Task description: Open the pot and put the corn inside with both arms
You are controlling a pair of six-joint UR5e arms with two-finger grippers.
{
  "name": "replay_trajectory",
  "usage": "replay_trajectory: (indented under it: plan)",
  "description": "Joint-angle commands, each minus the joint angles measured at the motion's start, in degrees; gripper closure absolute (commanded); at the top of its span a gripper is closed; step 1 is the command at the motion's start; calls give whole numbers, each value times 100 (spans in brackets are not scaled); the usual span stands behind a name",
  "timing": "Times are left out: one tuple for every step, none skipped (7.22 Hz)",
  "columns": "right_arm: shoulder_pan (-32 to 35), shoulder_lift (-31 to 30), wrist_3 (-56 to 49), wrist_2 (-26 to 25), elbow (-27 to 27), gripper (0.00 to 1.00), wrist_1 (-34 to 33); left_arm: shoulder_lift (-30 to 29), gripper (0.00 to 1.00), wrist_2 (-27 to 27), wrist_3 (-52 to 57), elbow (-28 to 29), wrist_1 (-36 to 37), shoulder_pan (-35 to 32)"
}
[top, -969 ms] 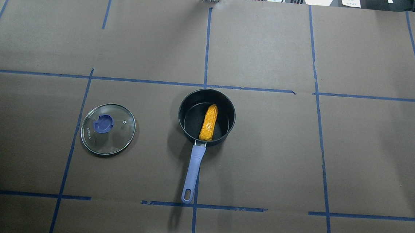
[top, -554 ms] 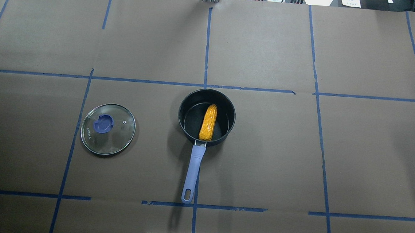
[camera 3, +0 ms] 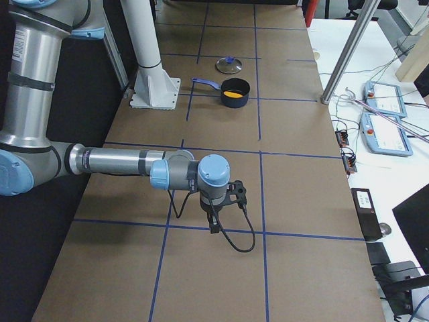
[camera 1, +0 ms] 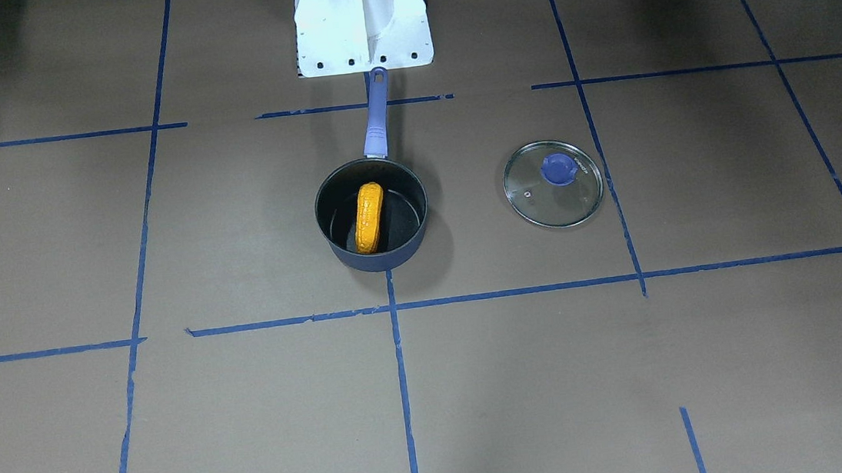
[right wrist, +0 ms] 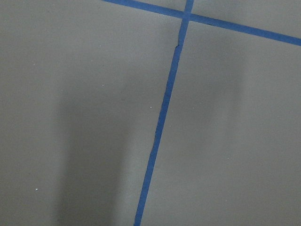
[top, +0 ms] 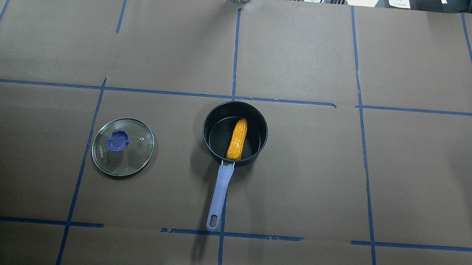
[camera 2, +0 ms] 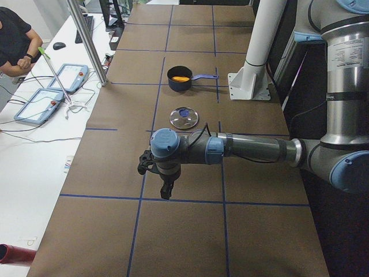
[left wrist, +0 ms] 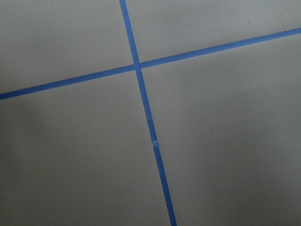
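the corn lies inside the open pot, one end toward the handle side. the lid sits flat on the bench, well apart on the robot's left, so the task looks done. both arms hang over bare bench far from the pot. i cannot tell whether the left end effector or the right end effector is open or closed. the risk from here is small: an arm sweeping low across the middle could clip the long handle and tip the pot.

Open pot, lid well aside
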Motion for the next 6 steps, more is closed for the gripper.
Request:
replay_trajectory:
  plan:
    - [27,-28,-79,44,28,0,19,-16,0,25,-31,56,-40,11]
    - [53,-159,-219,88,89,0,27,36,0,25,-49,-57,-31,3]
    - [62,-195,-229,114,116,0,27,71,0,43,3,-49,-31,-6]
    - [53,-143,-229,88,47,0,27,45,0,43,4,3,-31,2]
    - [53,-142,-238,62,20,0,19,36,0,17,-48,-84,-22,-6]
    - [53,-142,-246,62,-24,0,19,-16,0,16,-49,11,-22,2]
